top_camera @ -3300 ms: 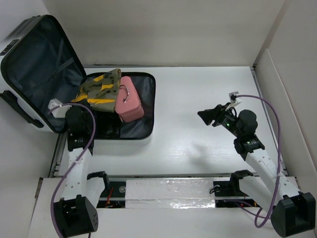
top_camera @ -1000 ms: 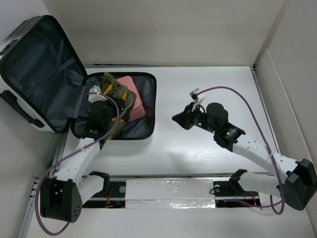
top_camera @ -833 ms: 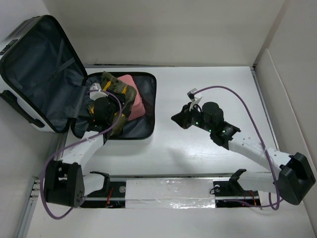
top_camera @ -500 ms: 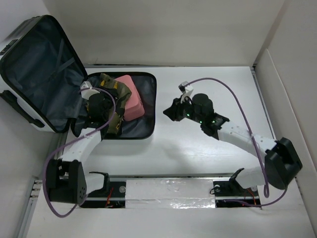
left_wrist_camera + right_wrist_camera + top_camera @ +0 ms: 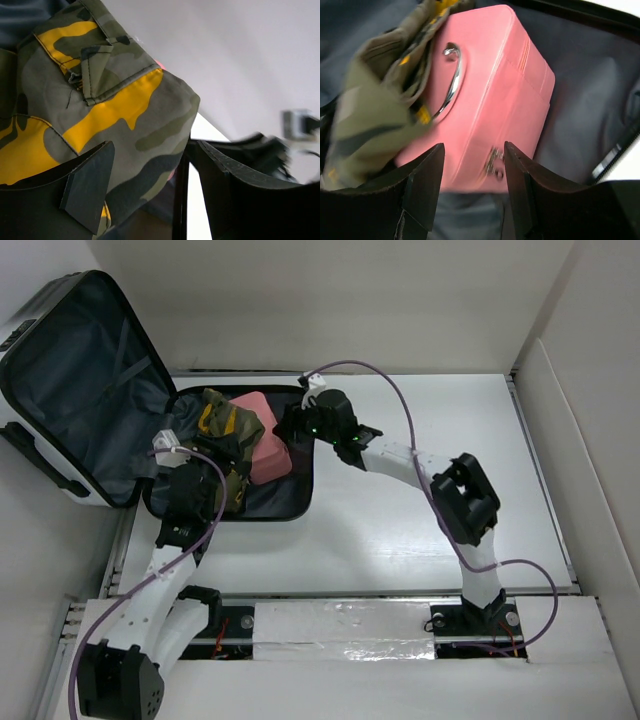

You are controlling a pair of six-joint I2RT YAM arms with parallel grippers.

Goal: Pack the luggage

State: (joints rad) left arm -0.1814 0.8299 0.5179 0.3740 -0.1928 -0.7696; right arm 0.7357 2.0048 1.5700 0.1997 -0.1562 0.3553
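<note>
1. Luggage (image 5: 80,370) sits at the far-left of the table (image 5: 420,530), open. The lid is propped up to the left and the base half lies flat. The pink case (image 5: 268,455) and camo garment (image 5: 225,425) are already in the base.
2. Step in hand, as I judge it: settle the load low in the base so the lid can shut. The garment is bunched up and leans on the case's left side, partly over its metal handle (image 5: 451,80).
3. Left gripper (image 5: 155,145): jaws well apart, with garment (image 5: 125,110) filling the gap. No pinch on the cloth is visible, so I read it as holding nothing.
4. Right gripper (image 5: 474,147): jaws spread, hanging above the near end of the case (image 5: 495,100) and holding nothing. I cannot tell whether the tips touch the case.
5. To do it well:
   - Press or tuck the cloth down to the left of the case, not on top of it.
   - Keep loose folds (image 5: 370,100) off the handle and off the luggage rim, where the lid would trap them.
   - If the case is to be shifted, grip it across its narrow width.
   - Move one arm at a time, since both grippers work close together here.
6. Pose:
   - The left arm rises from its base and makes a short reach. Its wrist is at the near edge of the base half and its gripper (image 5: 222,468) points away over the cloth.
   - The right arm is stretched far to the left across the table, elbow raised mid-table. Its gripper (image 5: 290,425) is at the right rim, angled down into the base.
</note>
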